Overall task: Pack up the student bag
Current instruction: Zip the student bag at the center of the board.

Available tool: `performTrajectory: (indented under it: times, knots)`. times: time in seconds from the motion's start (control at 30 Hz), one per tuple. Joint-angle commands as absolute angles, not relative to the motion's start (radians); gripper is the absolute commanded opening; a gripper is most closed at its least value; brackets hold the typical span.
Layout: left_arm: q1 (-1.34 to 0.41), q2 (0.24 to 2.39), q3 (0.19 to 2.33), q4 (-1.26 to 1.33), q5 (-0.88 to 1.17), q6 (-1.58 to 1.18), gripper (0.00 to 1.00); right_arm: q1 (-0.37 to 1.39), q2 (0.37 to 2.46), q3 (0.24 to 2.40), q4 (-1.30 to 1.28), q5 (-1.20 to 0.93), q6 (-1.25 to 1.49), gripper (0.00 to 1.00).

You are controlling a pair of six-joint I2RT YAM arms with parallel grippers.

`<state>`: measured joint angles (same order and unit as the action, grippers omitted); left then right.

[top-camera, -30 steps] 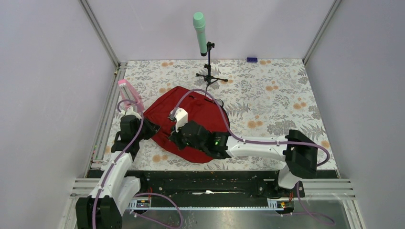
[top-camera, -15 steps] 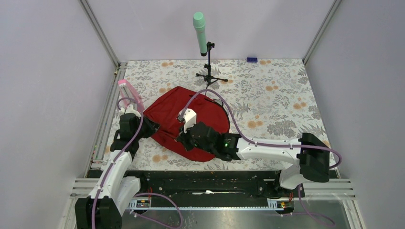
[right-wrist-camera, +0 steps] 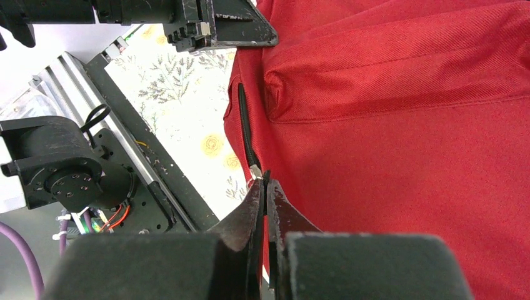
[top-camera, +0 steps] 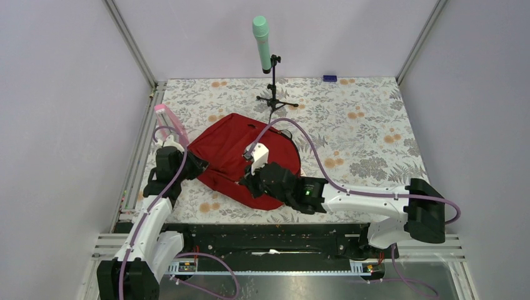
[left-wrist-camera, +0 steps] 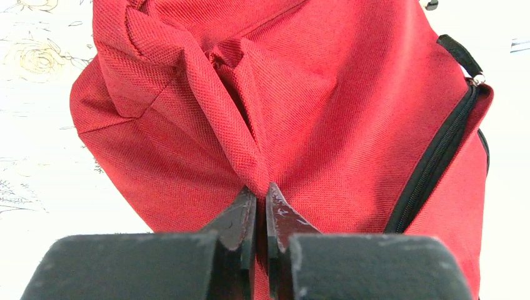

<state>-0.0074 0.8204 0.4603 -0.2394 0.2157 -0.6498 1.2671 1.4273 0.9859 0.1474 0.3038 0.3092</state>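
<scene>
The student bag (top-camera: pixel 220 147) is lying slumped on the floral surface (top-camera: pixel 375 125). The left end effector (left-wrist-camera: pixel 262 195) is pinching shut on a fold of its soft, limp cloth. The right end effector (right-wrist-camera: pixel 265 187) is clamping shut, seemingly on the zipper pull (right-wrist-camera: pixel 254 169), a firmer hold.

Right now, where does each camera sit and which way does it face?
Top external: high behind the robot, looking down on the floral table; left arm and right arm show.
Left wrist: on the left arm, facing the large red fabric backpack; left gripper pinches a fold.
Right wrist: on the right arm, looking along the backpack's edge; right gripper clamps the silver zipper pull.
All three share the backpack.
</scene>
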Motion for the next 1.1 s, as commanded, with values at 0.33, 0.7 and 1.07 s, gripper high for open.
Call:
performTrajectory:
  times: [0.33, 0.7, 1.07]
  knots:
    - [0.000, 0.817, 0.527, -0.187, 0.128, -0.618, 0.00, 1.273, 1.254, 0.945, 0.100, 0.387, 0.305, 0.00]
    - [0.000, 0.825, 0.542, -0.188, 0.130, -0.617, 0.00, 1.274, 1.180, 0.929, 0.059, 0.419, 0.282, 0.00]
    - [0.031, 0.847, 0.576, -0.194, 0.136, -0.610, 0.00, 1.273, 1.114, 0.896, 0.021, 0.465, 0.261, 0.00]
